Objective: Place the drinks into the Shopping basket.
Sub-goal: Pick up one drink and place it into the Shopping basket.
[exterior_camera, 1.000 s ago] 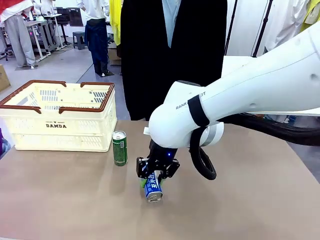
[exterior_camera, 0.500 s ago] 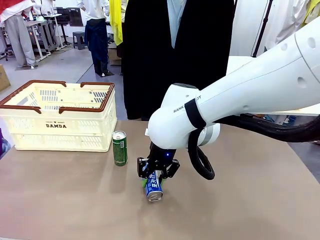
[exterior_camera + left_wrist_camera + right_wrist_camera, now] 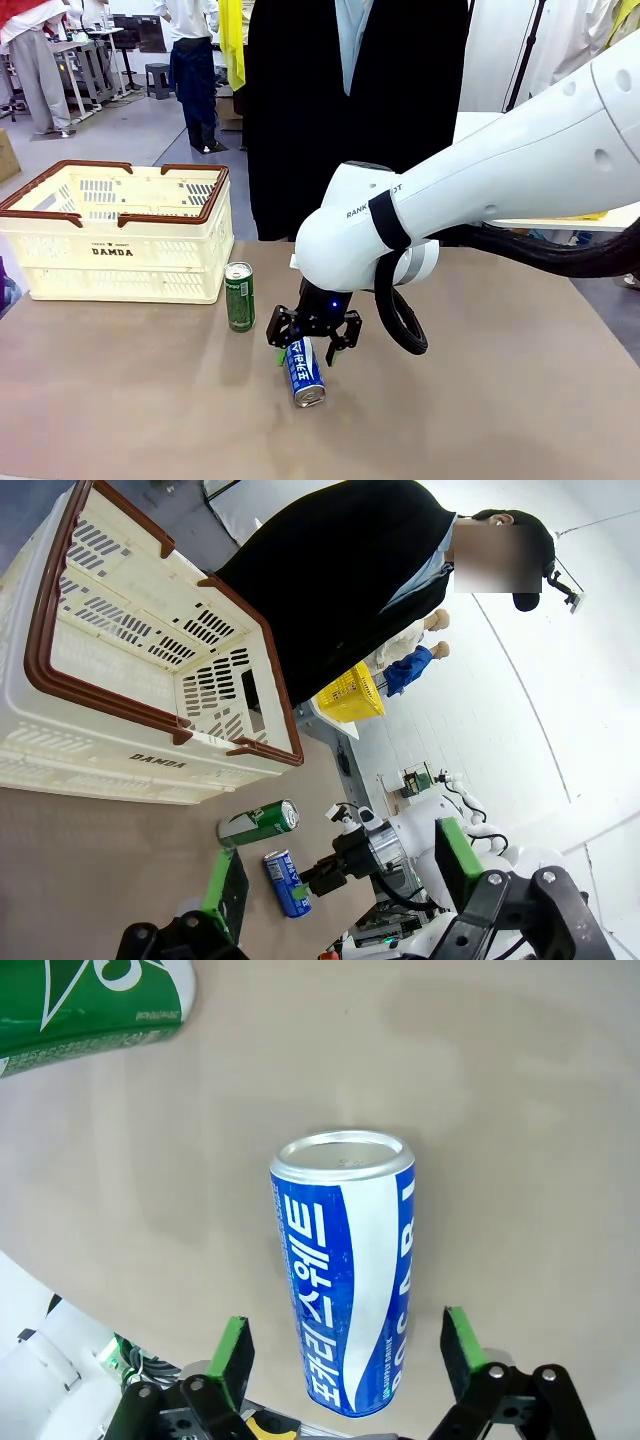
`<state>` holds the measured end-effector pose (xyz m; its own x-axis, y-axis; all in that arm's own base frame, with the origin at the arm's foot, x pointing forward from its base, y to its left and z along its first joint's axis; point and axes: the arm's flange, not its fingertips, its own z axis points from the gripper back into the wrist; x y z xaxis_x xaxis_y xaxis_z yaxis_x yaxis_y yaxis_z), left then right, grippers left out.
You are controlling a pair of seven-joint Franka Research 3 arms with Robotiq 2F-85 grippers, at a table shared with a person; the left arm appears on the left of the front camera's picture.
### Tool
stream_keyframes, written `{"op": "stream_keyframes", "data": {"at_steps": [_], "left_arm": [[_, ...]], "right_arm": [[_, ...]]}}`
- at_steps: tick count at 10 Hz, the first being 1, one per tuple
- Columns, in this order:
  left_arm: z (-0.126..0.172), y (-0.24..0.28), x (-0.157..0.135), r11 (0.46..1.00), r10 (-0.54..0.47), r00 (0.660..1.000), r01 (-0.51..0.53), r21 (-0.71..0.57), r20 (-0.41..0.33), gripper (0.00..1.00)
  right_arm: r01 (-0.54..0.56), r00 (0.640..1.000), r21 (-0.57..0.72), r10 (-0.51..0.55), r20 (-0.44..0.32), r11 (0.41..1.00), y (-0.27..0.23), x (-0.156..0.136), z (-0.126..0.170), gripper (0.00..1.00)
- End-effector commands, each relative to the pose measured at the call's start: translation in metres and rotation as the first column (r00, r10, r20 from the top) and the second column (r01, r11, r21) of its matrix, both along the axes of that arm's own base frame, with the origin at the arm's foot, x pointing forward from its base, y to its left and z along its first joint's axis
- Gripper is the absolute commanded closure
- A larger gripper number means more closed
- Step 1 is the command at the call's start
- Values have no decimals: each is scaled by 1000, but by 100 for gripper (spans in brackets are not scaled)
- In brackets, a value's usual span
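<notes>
**Neither can is in the Shopping basket (image 3: pixel 120 262) yet**
My right gripper (image 3: pixel 308 343), jaws spread, straddles the blue can (image 3: pixel 306 373) lying on the worktop (image 3: pixel 480 400). The green can (image 3: pixel 239 297) stands just beside the basket. The left gripper (image 3: pixel 336 870) hangs wide, empty.

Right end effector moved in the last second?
Yes. The right end effector has opened and lifted slightly off the lying blue metal drink can, up-picture toward the base level of the standing green metal drink can.
</notes>
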<state>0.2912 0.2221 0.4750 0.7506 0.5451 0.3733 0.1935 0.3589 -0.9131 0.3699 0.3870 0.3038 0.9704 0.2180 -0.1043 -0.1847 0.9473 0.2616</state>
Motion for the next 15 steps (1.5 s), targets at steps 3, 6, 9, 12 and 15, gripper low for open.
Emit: {"op": "stream_keyframes", "data": {"at_steps": [3,6,9,12,15], "left_arm": [[1,1,-1,1000,-7,1000,7,-6,-4,0],[1,1,-1,1000,-7,1000,7,-6,-4,0],[1,1,-1,1000,-7,1000,7,-6,-4,0],[1,1,-1,1000,-7,1000,7,-6,-4,0],[1,1,-1,1000,-7,1000,7,-6,-4,0]], "right_arm": [[14,1000,-12,-14,-13,1000,1,5,2,0],[52,997,26,-51,-51,998,-41,15,45,0],[296,920,233,-211,-330,926,-248,58,130,0],[500,837,563,-200,-510,658,-457,71,118,0],[532,839,744,-133,-527,404,-560,63,79,0]]}}
